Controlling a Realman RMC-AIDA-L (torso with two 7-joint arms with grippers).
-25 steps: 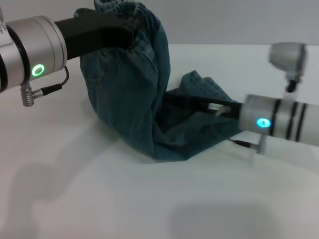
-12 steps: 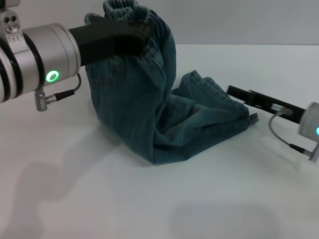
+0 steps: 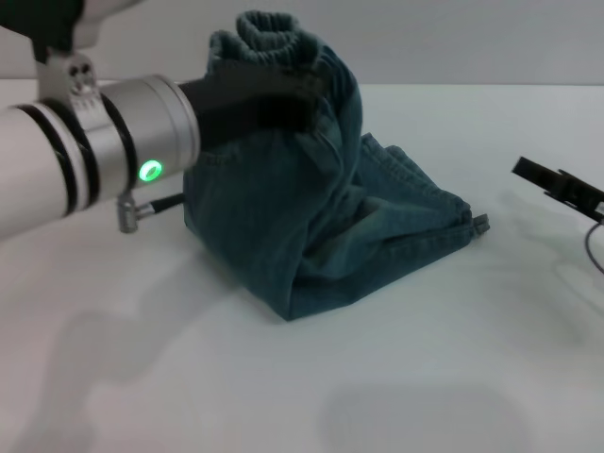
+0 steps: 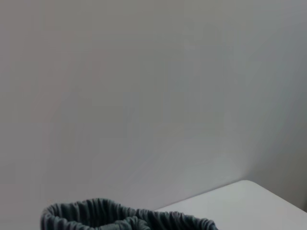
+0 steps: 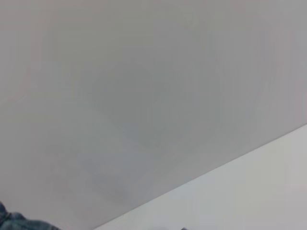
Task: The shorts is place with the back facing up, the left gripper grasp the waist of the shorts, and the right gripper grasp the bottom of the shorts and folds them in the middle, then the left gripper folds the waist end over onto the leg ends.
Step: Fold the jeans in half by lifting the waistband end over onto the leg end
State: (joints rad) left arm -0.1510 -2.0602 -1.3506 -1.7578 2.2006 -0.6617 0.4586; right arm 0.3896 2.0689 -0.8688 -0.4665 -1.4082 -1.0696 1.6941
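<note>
Plenty of bare table (image 3: 311, 387) in front of the shorts (image 3: 311, 222) and to the right of them; table's far edge meets a plain grey wall just behind. Left gripper (image 3: 307, 94) up above the table at centre-left, clamped on the waist (image 3: 274, 33), lifting that end so the denim hangs down in a tall drape. Leg ends (image 3: 425, 212) flat on the table to the right, hems toward the right gripper (image 3: 557, 181). Right gripper at the right edge, well apart from the cloth, nothing in it; can't tell how far apart its fingers are. Blue washed denim, puckered elastic band bunched on top, rumpled folds where the hanging part meets the flat part. White matte tabletop, soft arm shadows at lower left. Left wrist view: ruffled band against the wall.
</note>
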